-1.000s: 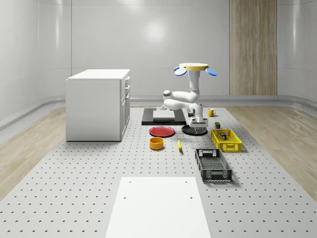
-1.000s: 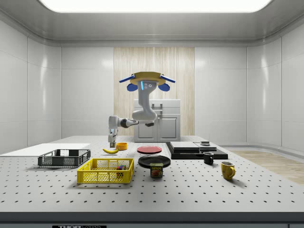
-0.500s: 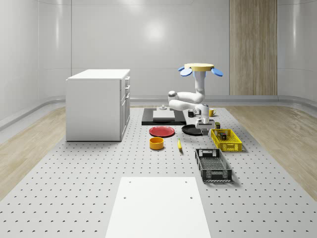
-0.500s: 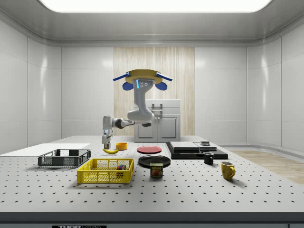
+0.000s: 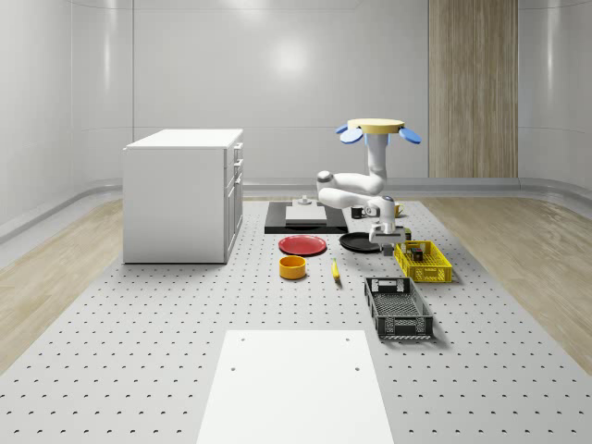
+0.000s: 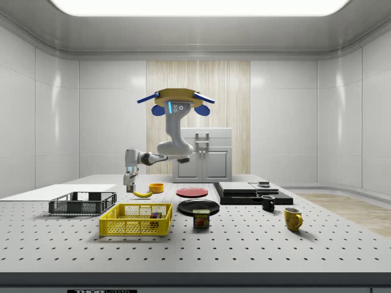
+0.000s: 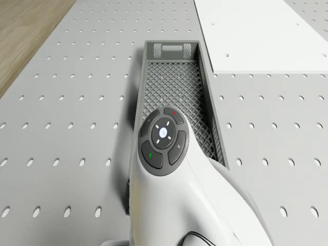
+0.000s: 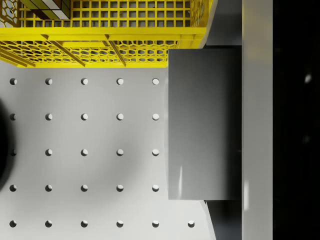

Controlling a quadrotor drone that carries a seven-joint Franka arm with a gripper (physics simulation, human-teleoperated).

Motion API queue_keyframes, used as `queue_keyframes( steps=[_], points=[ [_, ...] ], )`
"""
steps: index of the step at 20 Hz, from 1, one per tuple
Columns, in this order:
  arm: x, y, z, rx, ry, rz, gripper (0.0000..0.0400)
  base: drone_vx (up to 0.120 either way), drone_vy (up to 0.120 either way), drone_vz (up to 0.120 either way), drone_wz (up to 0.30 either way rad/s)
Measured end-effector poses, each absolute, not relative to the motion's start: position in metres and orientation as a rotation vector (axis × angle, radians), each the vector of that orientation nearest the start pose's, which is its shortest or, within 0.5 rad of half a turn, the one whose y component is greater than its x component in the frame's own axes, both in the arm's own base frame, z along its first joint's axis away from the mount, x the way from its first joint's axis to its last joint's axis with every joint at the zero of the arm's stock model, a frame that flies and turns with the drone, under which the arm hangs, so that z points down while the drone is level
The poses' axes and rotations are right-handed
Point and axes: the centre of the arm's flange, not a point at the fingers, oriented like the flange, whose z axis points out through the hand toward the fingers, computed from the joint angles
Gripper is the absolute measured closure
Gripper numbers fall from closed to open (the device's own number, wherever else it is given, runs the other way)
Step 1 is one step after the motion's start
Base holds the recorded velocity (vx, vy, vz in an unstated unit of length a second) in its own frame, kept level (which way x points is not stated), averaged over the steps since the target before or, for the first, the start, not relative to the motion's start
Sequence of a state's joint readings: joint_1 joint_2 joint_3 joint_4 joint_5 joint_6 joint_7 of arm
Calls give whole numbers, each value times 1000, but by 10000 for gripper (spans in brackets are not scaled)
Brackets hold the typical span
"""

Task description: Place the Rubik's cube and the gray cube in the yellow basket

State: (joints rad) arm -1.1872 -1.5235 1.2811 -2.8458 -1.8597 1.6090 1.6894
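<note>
The yellow basket (image 5: 423, 261) (image 6: 135, 220) stands on the table with the Rubik's cube (image 6: 156, 215) (image 8: 47, 9) inside it. I hover above the table's right side, over the black plate (image 5: 357, 242), with the arm reaching down and forward. My gripper (image 5: 380, 239) (image 6: 129, 184) hangs above the table, just off the basket's left rim in the whole-scene view. It is shut on the gray cube (image 8: 205, 125), and one finger (image 8: 257, 120) lies against the cube's side. In the wrist view the cube overlaps the corner of the basket's rim (image 8: 100, 34).
A black crate (image 5: 398, 307) (image 7: 177, 92) lies in front of the basket, with a white sheet (image 5: 294, 384) beyond it. A banana (image 5: 335, 269), orange bowl (image 5: 292, 267) and red plate (image 5: 302, 245) sit to the left. A can (image 6: 201, 218), two mugs and a white cabinet (image 5: 185, 194) stand around.
The drone and arm have shifted to the whole-scene view's right and the side view's left. The gripper, still shut on the gray cube, went from over the black plate to beside the basket.
</note>
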Motion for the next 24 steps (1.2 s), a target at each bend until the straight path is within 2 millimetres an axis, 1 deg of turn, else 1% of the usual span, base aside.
queue_keyframes(
  steps=[24],
  points=[
    [309,0,517,1,-2,786,150,0,120,0,0]
  ],
)
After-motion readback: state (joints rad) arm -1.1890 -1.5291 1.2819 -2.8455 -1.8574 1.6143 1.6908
